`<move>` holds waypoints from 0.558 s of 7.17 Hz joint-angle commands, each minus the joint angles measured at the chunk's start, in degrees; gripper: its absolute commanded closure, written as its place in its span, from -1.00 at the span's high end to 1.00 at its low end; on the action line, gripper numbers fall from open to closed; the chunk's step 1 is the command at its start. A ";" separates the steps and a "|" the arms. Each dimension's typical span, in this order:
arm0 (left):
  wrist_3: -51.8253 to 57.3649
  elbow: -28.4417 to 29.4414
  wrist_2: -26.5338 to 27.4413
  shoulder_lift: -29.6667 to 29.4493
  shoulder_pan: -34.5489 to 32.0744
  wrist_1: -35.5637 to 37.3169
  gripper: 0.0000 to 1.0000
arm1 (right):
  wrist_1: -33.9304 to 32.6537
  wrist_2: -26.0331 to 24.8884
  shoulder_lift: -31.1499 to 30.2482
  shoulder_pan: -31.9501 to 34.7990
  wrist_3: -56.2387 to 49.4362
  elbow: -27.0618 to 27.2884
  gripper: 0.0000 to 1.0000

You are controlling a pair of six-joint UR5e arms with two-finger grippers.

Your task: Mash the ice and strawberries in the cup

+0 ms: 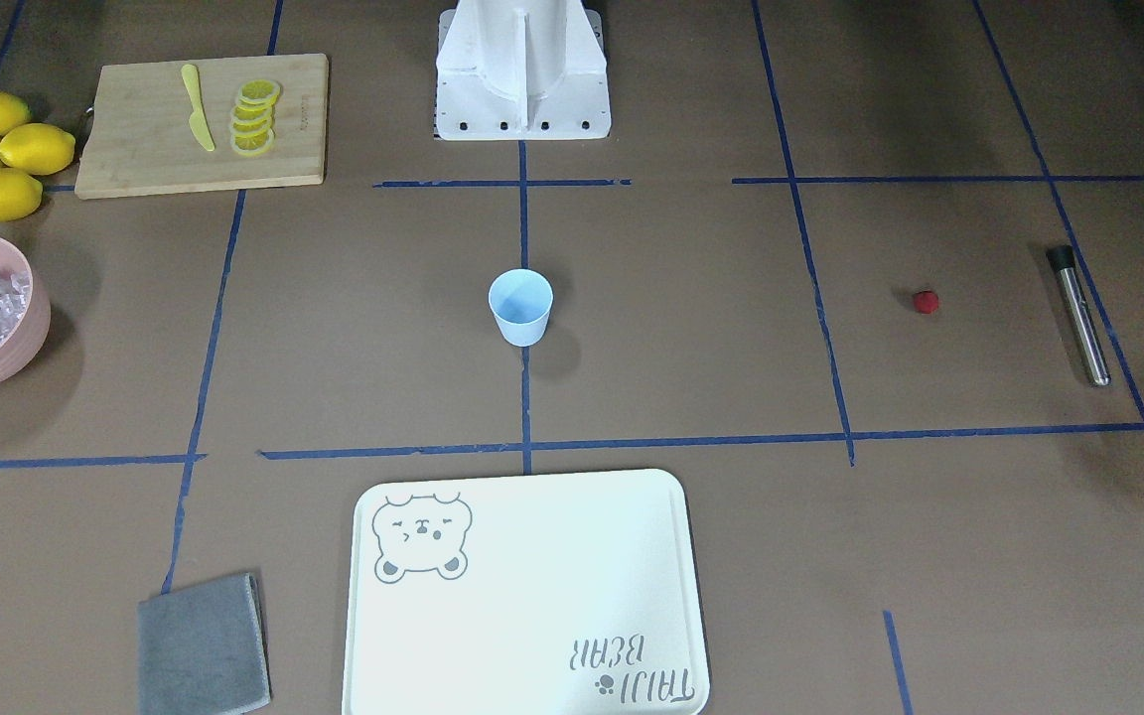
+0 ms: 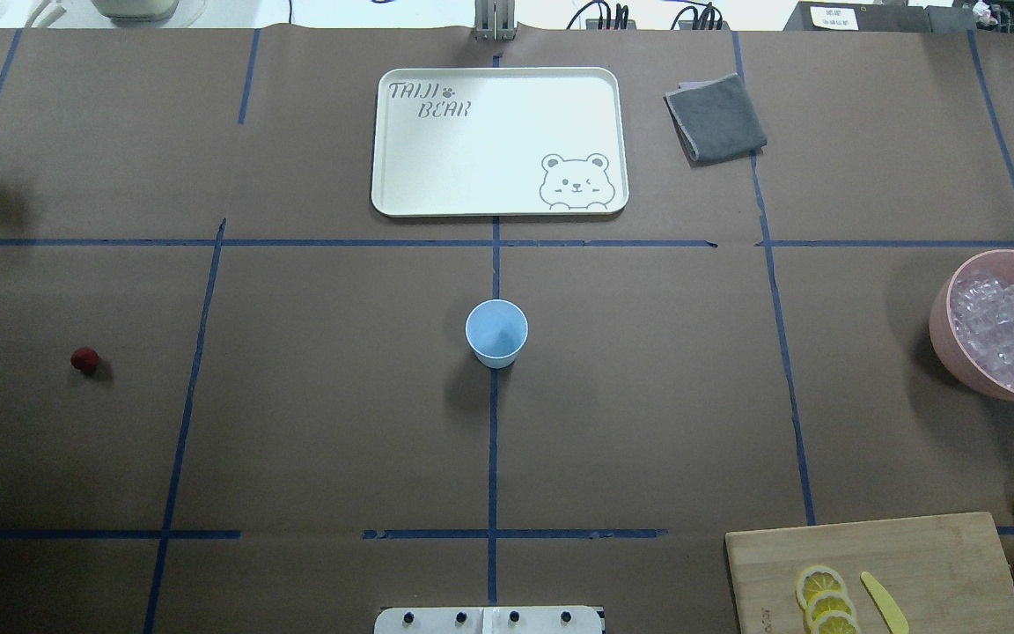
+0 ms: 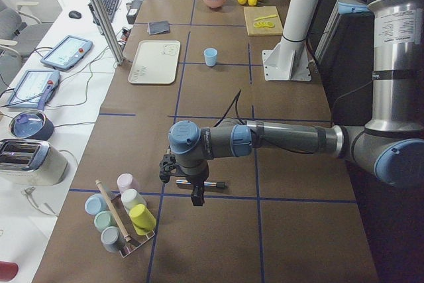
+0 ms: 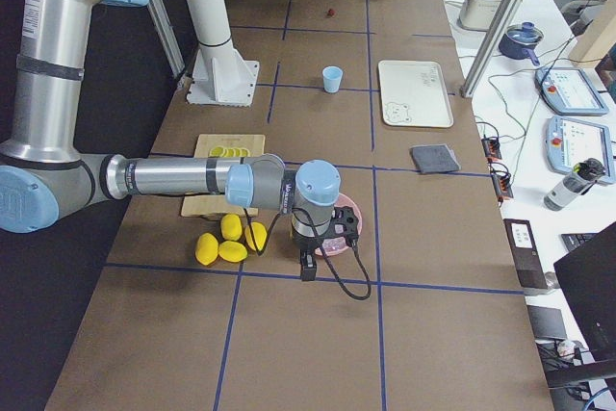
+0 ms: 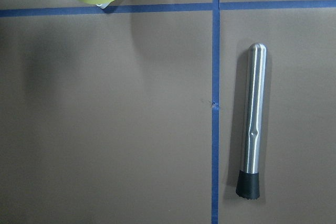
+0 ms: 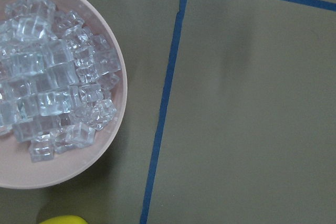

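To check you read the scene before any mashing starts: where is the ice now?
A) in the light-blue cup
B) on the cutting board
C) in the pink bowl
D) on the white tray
C: the ice cubes are piled in the pink bowl, and the light-blue cup looks empty.

You get even, diffuse overhead light in every view. The brown paper-covered table [image 2: 340, 423] reads matte. Soft shadows lie beside the small light-blue plastic cup [image 2: 496, 333] and the round pink bowl [image 2: 945, 354]. The white rectangular tray [image 1: 532, 596] reads near overexposed. The cylindrical steel muddler [image 5: 254, 119] carries a narrow highlight along its length. Both wrist views are sharp.
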 commanded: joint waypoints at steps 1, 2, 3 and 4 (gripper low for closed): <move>0.09 -0.02 0.13 -0.52 0.00 0.17 1.00 | -0.08 0.00 -0.03 -0.09 0.00 0.00 1.00; 0.09 -0.28 0.04 -0.18 0.00 0.09 1.00 | -0.08 -0.09 -0.03 -0.09 0.00 0.00 1.00; 0.09 -0.55 0.04 -0.09 0.00 0.09 1.00 | -0.08 0.00 -0.03 -0.26 0.00 0.00 1.00; 0.26 -0.72 -0.04 0.09 0.00 0.09 1.00 | 0.00 0.09 -0.11 -0.26 0.08 0.09 1.00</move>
